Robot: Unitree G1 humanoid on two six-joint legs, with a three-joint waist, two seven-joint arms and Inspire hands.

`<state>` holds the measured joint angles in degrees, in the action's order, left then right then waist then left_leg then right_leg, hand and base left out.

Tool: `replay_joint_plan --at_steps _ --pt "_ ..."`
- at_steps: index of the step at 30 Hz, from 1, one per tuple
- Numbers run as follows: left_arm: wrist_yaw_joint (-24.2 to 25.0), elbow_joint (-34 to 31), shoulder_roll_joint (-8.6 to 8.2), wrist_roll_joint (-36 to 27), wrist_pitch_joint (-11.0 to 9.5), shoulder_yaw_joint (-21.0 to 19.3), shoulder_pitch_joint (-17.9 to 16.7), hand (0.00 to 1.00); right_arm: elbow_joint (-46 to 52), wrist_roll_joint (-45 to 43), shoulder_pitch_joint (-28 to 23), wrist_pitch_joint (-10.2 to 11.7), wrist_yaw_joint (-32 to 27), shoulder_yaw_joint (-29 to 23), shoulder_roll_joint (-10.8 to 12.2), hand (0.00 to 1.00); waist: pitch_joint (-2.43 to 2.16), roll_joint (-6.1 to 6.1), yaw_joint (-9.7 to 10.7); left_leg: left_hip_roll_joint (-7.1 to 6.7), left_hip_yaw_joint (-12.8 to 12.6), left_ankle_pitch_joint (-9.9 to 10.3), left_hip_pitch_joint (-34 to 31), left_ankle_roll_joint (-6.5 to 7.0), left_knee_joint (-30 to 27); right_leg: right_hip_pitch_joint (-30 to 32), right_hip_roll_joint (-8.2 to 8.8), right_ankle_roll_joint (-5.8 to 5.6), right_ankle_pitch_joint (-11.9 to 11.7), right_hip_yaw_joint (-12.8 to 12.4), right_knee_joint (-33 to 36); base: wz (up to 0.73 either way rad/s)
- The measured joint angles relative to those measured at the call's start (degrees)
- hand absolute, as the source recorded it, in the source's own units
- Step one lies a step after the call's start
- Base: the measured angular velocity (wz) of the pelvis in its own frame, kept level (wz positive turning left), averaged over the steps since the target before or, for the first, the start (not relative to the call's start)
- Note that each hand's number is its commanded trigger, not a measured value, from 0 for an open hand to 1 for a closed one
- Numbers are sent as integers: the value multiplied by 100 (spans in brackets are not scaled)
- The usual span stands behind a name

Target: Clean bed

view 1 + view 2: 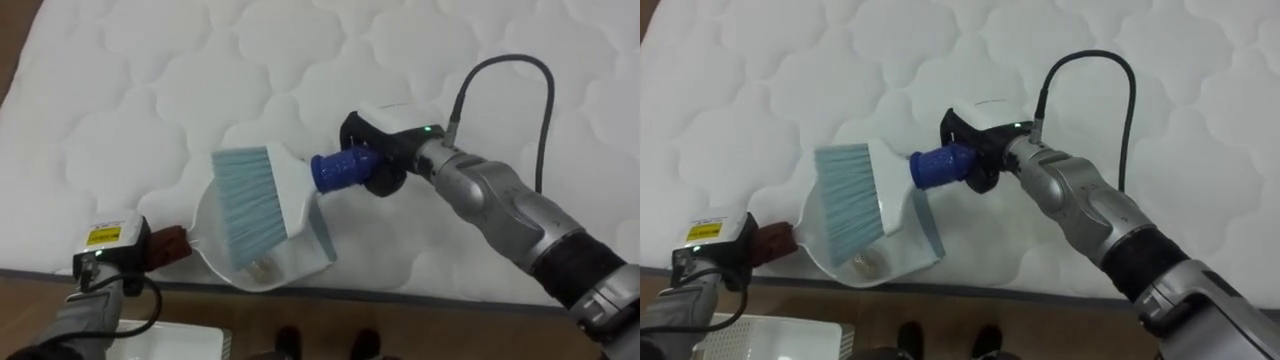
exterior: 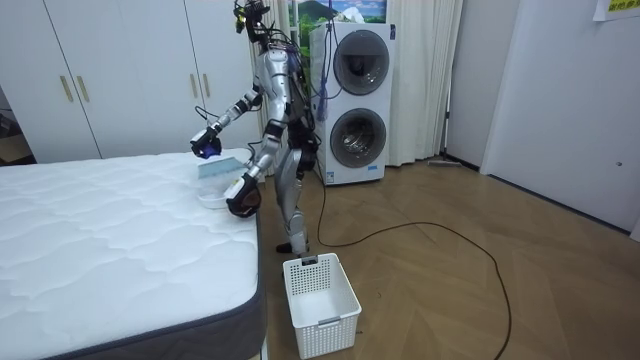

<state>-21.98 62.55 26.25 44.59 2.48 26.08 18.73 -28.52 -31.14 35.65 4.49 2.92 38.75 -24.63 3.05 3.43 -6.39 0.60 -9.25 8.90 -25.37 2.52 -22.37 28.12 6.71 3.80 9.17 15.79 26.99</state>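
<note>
My right hand (image 1: 385, 150) is shut on the blue handle of a hand brush (image 1: 250, 200). The brush has a white head and pale blue bristles that point down into a white dustpan (image 1: 290, 262). The pan rests on the white quilted mattress (image 1: 150, 80) at its near edge. My left hand (image 1: 112, 250), at the lower left, is shut on the pan's dark red handle (image 1: 172, 243). A small bit of litter (image 1: 262, 266) lies in the pan under the bristles. In the room view I stand at the bed's side, near its corner.
A white plastic basket (image 2: 320, 300) stands on the wooden floor by the bed's corner, beside my feet; its rim (image 1: 190, 342) shows below the mattress edge. Stacked washing machines (image 2: 355, 100) and white wardrobe doors (image 2: 120, 70) stand behind.
</note>
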Motion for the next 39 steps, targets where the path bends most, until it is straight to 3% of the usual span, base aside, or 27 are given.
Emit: replay_joint_plan --at_steps 9,10,14,17,18,19,24,27,32,34,39 --pt "-152 -30 -65 -12 -39 -115 -91 100 -125 476 -225 111 -654 -637 1 100 -1 2 70 -8 44 1 -5 2 -26 -45 16 -9 14 36 -22 3" --pt "-156 -21 -65 -7 -45 -121 -92 100 -155 523 -357 114 -755 -796 6 84 -1 2 79 -8 65 1 14 2 -26 -91 18 -11 14 77 -37 11" --pt "-157 -21 -65 -2 -63 -217 -97 100 -328 633 -655 117 -941 -1190 9 78 -2 4 141 -8 69 6 17 10 -38 -101 25 -17 16 84 -36 3" --pt "-173 -81 -56 -4 -143 -330 -95 100 -528 725 -728 119 -1073 -1453 -15 58 -2 3 218 -8 73 9 -13 13 -50 -75 26 -17 23 84 -19 0" --pt "-234 -83 -56 -6 -158 -340 -96 100 -528 726 -750 122 -1160 -1567 -15 37 -2 3 285 -8 80 10 -21 13 -59 -76 26 -17 29 87 -13 3" --pt "-251 -89 -57 -6 -163 -355 -96 100 -528 727 -752 124 -1222 -1613 -14 0 -1 3 318 -4 86 12 -29 14 -77 -76 23 -17 30 89 -13 0" --pt "-427 -282 -75 -6 -238 -570 -99 100 -438 1069 -978 198 -1733 -2056 -15 0 -3 0 486 4 79 23 59 23 -127 -192 15 -21 28 82 -33 -1" --pt "-512 -293 -83 -5 -242 -572 -107 100 -439 1324 -1259 198 -1860 -2260 -19 0 -12 -16 482 -4 62 31 282 24 -52 -386 15 -43 48 65 -59 -1" --pt "-515 -413 -125 -4 -247 -583 -264 100 -461 1784 -1386 207 -2118 -2315 -21 0 -116 -185 483 -2 59 31 610 23 105 -700 -24 -64 23 69 -248 -1" --pt "-515 -818 -129 6 -278 -733 -564 100 -453 1949 -1535 250 -2249 -2500 -23 0 -183 -277 469 -8 65 29 842 21 244 -925 -49 -89 15 59 -360 0" --pt "-524 -1051 -125 -12 -307 -1035 -820 100 -384 2386 -1632 254 -2405 -2739 -31 0 -224 -255 481 -26 65 5 1194 -12 477 -1220 -79 -109 40 42 -477 -1"
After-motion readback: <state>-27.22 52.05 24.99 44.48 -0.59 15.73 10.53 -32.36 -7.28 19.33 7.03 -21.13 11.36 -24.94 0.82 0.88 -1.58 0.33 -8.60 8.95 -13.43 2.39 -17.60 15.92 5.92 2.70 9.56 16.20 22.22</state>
